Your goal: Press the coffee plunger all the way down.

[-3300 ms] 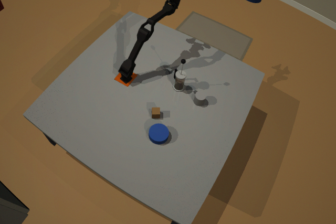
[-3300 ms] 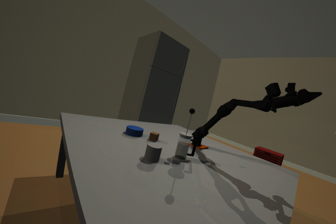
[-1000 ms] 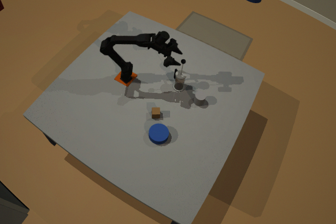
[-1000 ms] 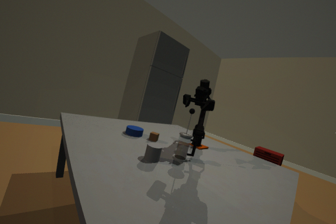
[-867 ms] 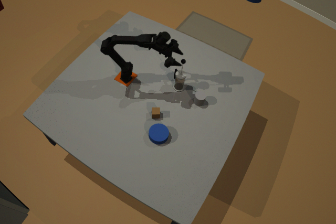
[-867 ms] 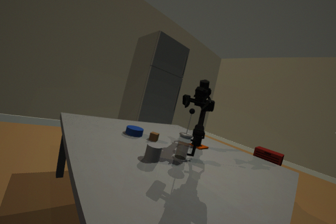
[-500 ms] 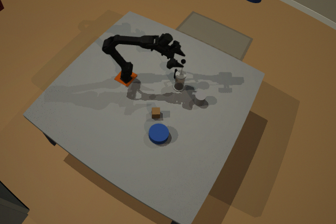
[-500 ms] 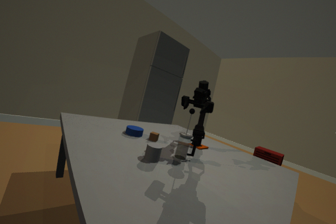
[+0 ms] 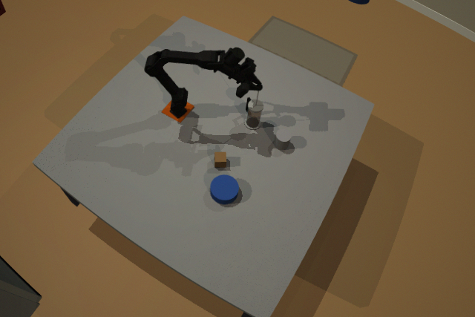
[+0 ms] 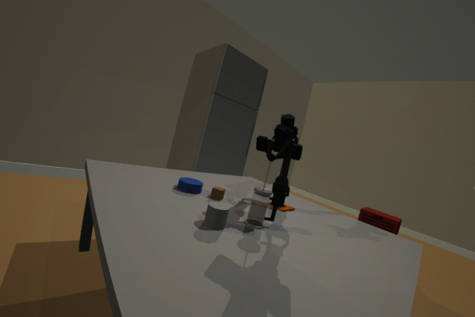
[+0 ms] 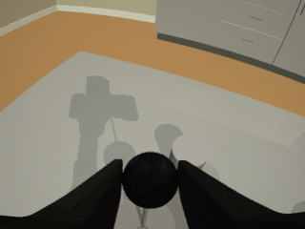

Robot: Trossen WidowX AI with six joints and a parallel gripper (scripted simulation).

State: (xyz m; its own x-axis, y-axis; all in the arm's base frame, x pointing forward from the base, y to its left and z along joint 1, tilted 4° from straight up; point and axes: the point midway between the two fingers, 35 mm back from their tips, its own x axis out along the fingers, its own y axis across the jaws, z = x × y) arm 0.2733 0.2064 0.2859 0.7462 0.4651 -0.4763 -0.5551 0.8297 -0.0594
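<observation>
Your coffee press point(image 9: 253, 114) point(image 10: 257, 208) stands upright on the table point(image 9: 172, 191) point(image 10: 161, 260) point(image 11: 43, 157), away from every edge — its plunger rod rises well above the lid, topped by the round black knob point(image 10: 271, 157) point(image 11: 150, 179). Your gripper point(image 9: 260, 86) point(image 10: 271, 157) point(image 11: 151, 167) has that knob pinched between its two fingertips, one on each side. The press's dark handle point(image 9: 248, 105) point(image 10: 273, 211) is on the side nearer the arm's base.

Close by the press, you have a gray cylinder point(image 9: 283, 139) point(image 10: 217, 216) point(image 11: 190, 152), with a narrow gap between them. Farther off sit the wooden cube point(image 9: 220, 159) point(image 10: 217, 193) and, beyond it, the blue disc point(image 9: 224, 188) point(image 10: 190, 185), nearer the middle of the table.

Your arm point(image 9: 184, 56) point(image 10: 286, 168) rises from its orange base plate point(image 9: 165, 111) point(image 10: 287, 208), bends at the elbow and reaches out high — the wrist slopes down toward the knob, above the lid.
</observation>
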